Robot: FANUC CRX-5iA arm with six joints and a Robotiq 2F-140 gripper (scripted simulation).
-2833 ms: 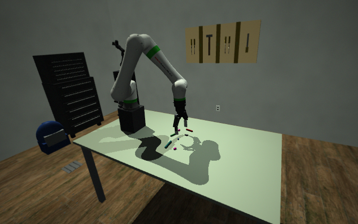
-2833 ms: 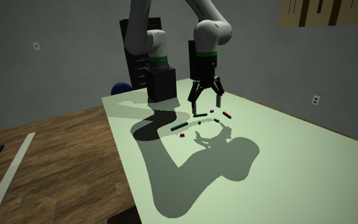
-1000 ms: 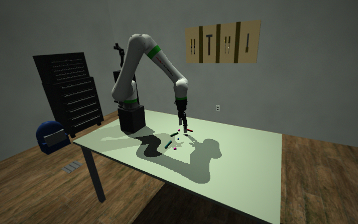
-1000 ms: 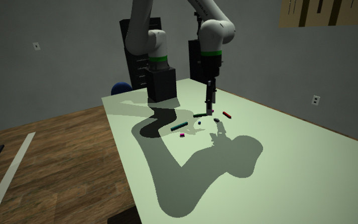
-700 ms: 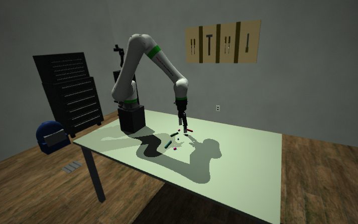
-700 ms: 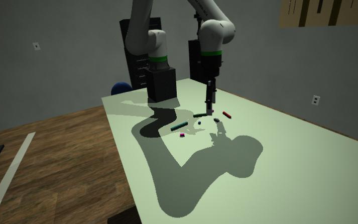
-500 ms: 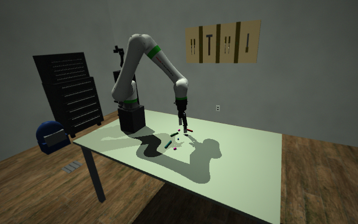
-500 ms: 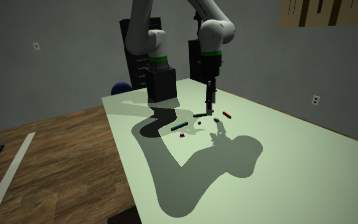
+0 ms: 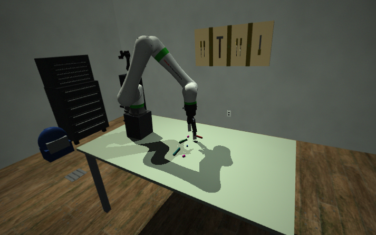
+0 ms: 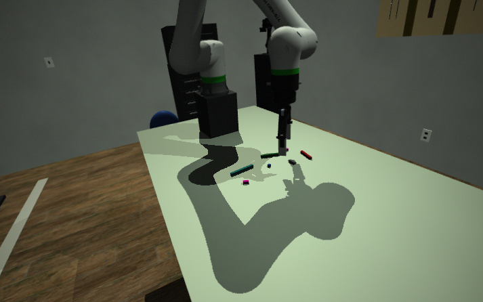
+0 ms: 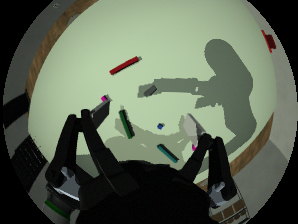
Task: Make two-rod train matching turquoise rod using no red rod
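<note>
My gripper (image 9: 192, 131) (image 10: 285, 141) (image 11: 147, 113) is open and empty, above the rods. The green rod (image 9: 183, 140) (image 10: 269, 154) (image 11: 127, 124) lies below, between the fingers in the wrist view. One magenta rod (image 9: 188, 136) (image 10: 286, 149) (image 11: 104, 98) shows beside one fingertip. The other magenta rod (image 9: 183, 155) (image 10: 245, 181) (image 11: 194, 147) is partly hidden by the other finger in the wrist view. The turquoise rod (image 9: 176, 151) (image 10: 241, 170) (image 11: 167, 153) lies apart from them. No rods touch.
A blue rod (image 9: 186, 145) (image 10: 269, 165) (image 11: 160, 126) lies between the green and turquoise rods. A grey rod (image 9: 195, 141) (image 10: 292, 161) (image 11: 150, 90) and a red rod (image 9: 199, 136) (image 10: 305, 154) (image 11: 124, 65) lie separately on the table. The arm's shadow crosses the table.
</note>
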